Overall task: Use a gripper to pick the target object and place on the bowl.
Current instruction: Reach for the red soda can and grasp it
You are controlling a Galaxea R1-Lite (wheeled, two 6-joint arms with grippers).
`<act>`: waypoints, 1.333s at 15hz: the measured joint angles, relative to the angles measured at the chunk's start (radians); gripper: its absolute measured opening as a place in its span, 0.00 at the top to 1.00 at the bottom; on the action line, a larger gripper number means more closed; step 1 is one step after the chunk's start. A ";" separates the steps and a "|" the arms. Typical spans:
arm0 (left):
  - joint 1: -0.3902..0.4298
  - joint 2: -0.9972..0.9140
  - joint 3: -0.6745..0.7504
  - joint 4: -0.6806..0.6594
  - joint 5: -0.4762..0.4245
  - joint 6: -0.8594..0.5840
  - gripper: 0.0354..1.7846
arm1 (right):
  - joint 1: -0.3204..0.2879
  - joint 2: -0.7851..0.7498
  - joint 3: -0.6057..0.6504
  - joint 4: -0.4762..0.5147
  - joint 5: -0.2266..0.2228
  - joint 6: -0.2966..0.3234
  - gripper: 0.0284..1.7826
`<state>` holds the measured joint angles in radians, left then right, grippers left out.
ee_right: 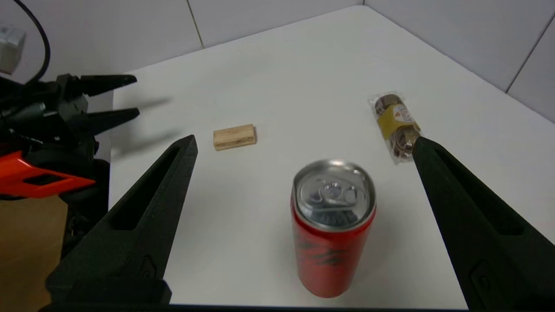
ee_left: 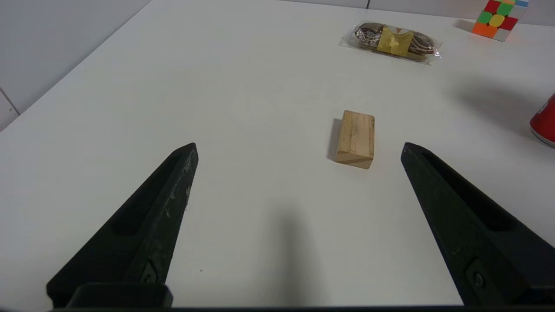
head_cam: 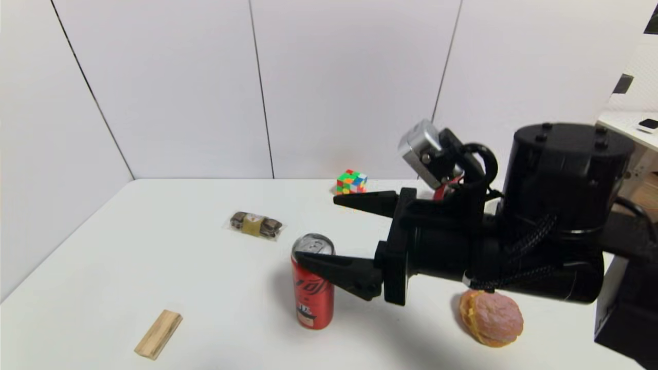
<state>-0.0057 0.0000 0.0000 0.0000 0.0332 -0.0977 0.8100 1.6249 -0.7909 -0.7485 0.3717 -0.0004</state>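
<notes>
Target object: tall slim red soda can (head_cam: 312, 288) with black lettering and a silver pull-tab top, standing upright on the white table (head_cam: 205, 288), ahead of the right gripper (head_cam: 334, 228), whose two pointed black fingers are spread wide apart with nothing held. In the head view the nearer finger crosses in front of the can's upper rim; whether it touches cannot be told, and the right wrist view shows the can (ee_right: 333, 227) between and below the fingertips with clear gaps on both sides. Handling, by judgement: thin metal wall, stiff if full but easily dented if empty, smooth and somewhat slippery, top-heavy enough to tip if nudged at the rim; hold is best taken across the mid-body, fingers on opposite sides, squarely. Pose: right arm reaches in from the right, roughly level, bulky cylindrical wrist body behind, silver box above. Left gripper (ee_left: 299, 145) is held low over the table's left part, fingers likewise apart and empty, near a small pale wooden block (ee_left: 355, 138). Also listed: wrapped chocolates in clear film (head_cam: 255, 224), multicoloured puzzle cube (head_cam: 351, 182), pink round bun-like item (head_cam: 491, 317). Off-white bowl: not identified in any view.
</notes>
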 joint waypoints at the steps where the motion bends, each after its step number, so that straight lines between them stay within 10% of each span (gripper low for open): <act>1: 0.000 0.000 0.000 0.000 0.000 0.000 0.06 | 0.000 0.013 0.071 -0.095 -0.001 -0.003 0.04; 8: 0.000 0.000 0.000 0.000 0.000 0.000 0.06 | 0.001 0.212 0.323 -0.586 -0.033 -0.035 0.04; 20: 0.000 0.000 0.000 0.000 0.000 0.000 0.06 | 0.038 0.453 0.153 -0.583 -0.116 -0.062 0.04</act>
<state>-0.0062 0.0000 0.0000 0.0000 0.0330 -0.0977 0.8477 2.0781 -0.6379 -1.3311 0.2553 -0.0626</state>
